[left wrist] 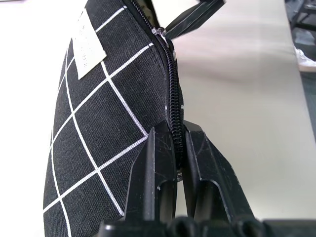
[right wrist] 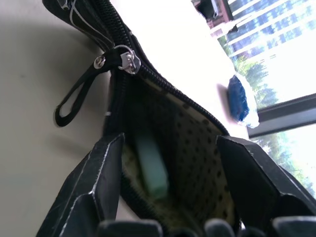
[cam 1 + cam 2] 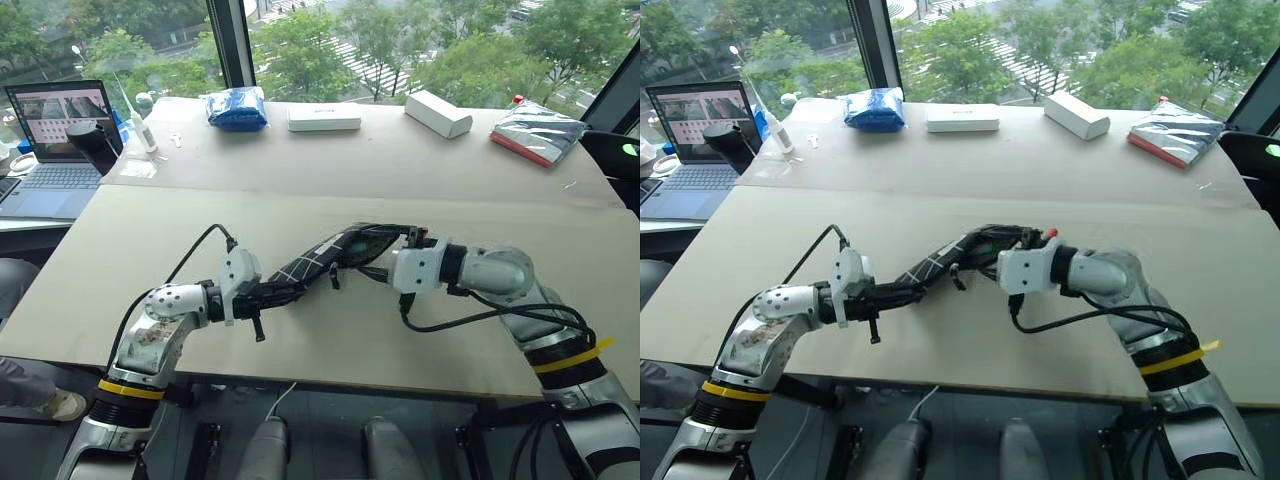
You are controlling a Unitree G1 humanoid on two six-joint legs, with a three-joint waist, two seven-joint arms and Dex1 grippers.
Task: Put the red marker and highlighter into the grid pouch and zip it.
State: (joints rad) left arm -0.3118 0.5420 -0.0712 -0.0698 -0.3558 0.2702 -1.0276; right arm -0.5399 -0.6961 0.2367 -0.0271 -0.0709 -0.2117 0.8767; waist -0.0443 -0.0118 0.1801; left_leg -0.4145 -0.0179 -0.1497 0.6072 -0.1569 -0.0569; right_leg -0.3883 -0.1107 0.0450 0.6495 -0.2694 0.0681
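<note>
My left pincer (image 1: 178, 163) pinches the zipped end of the one grid pouch (image 1: 98, 123), its white label (image 1: 85, 45) unreadable, while my right pincer (image 2: 170, 163) stands spread at its open mouth, one highlighter (image 2: 150, 168) lying inside between my fingers.

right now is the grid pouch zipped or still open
Open: the grid pouch gapes beyond its zipper slider, showing dotted lining and the highlighter inside.

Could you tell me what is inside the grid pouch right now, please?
Through the open mouth of the grid pouch, the light green highlighter lies against the dotted lining. The rest of the interior is covered by fabric, so the red marker cannot be confirmed inside.
</note>
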